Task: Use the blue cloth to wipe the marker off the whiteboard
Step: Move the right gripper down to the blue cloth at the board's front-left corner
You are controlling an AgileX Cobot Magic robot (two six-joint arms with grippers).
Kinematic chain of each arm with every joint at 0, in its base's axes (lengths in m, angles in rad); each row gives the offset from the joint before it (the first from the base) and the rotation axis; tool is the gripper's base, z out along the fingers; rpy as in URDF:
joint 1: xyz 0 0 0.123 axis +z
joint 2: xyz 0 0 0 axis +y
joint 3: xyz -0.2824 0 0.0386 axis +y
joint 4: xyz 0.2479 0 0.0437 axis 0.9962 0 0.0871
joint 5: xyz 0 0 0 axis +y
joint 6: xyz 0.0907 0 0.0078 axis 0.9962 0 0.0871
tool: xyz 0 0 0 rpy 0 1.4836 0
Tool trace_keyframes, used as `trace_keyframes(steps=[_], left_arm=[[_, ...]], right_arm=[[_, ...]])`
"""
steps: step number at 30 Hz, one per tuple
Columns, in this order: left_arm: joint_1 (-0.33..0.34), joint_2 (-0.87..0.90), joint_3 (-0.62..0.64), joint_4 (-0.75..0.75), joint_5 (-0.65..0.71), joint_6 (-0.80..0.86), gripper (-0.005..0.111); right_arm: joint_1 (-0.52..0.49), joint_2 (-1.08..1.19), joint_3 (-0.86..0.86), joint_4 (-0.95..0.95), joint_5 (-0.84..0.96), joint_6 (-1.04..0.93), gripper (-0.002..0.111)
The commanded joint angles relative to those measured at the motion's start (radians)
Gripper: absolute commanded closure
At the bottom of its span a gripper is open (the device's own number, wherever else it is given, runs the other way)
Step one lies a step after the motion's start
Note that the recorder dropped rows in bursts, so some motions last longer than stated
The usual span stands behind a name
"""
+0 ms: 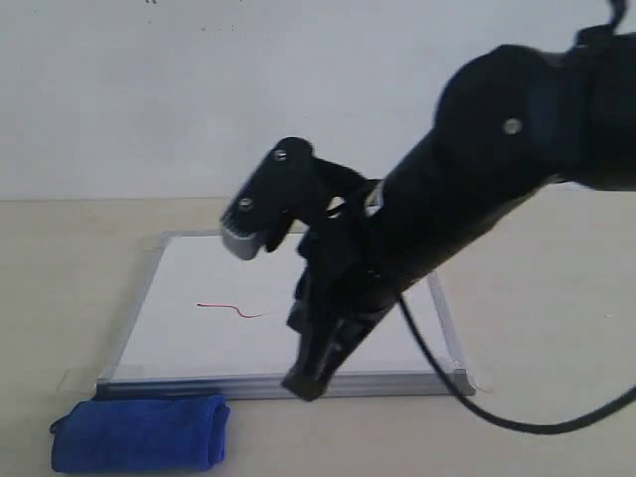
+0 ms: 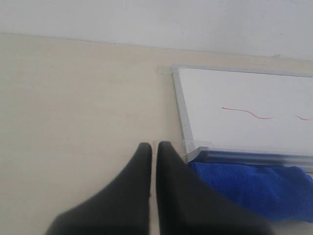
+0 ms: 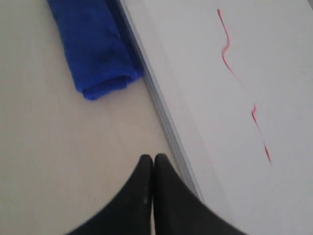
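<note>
The whiteboard (image 1: 189, 338) lies flat on the table with a thin wavy red marker line (image 1: 234, 311) on its left half. The rolled blue cloth (image 1: 139, 433) rests on the table against the board's front left corner. My right gripper (image 1: 308, 383) hangs shut and empty over the board's front edge, well right of the cloth. In the right wrist view the gripper (image 3: 153, 159) is beside the frame, with the cloth (image 3: 95, 49) and two marker lines (image 3: 226, 46) ahead. The left gripper (image 2: 154, 146) is shut on nothing, held up in the air back from the cloth (image 2: 259, 188) and the board (image 2: 234, 88).
The pale wooden table (image 1: 556, 328) spreads around the board on every side. A plain white wall (image 1: 199, 89) stands behind it. A black cable (image 1: 517, 422) trails from the right arm over the table at the right.
</note>
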Motion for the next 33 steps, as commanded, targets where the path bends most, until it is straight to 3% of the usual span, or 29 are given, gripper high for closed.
trace_keyframes(steps=[1, 6, 12, 14, 21, 29, 33], left_arm=[[-0.005, -0.002, -0.001, -0.009, -0.002, -0.008, 0.103], [-0.005, -0.002, -0.001, -0.009, -0.002, -0.008, 0.103], [-0.005, -0.002, -0.001, -0.009, -0.002, -0.008, 0.103], [-0.005, -0.002, -0.001, -0.009, -0.002, -0.008, 0.103], [-0.005, -0.002, -0.001, -0.009, -0.002, -0.008, 0.103], [-0.005, -0.002, -0.001, -0.009, -0.002, -0.008, 0.103], [-0.005, -0.002, -0.001, -0.009, -0.002, -0.008, 0.103]], right_arm=[[0.048, 0.117, -0.131, 0.108, 0.05, -0.026, 0.108], [0.054, 0.265, -0.289, 0.25, 0.146, -0.09, 0.108], [0.081, 0.401, -0.411, 0.281, 0.141, -0.108, 0.106], [0.094, 0.44, -0.444, 0.279, 0.13, -0.11, 0.099], [0.136, 0.546, -0.475, 0.276, 0.065, -0.177, 0.053], [0.165, 0.584, -0.475, 0.28, -0.002, -0.28, 0.051], [0.165, 0.607, -0.475, 0.279, -0.01, -0.309, 0.038]])
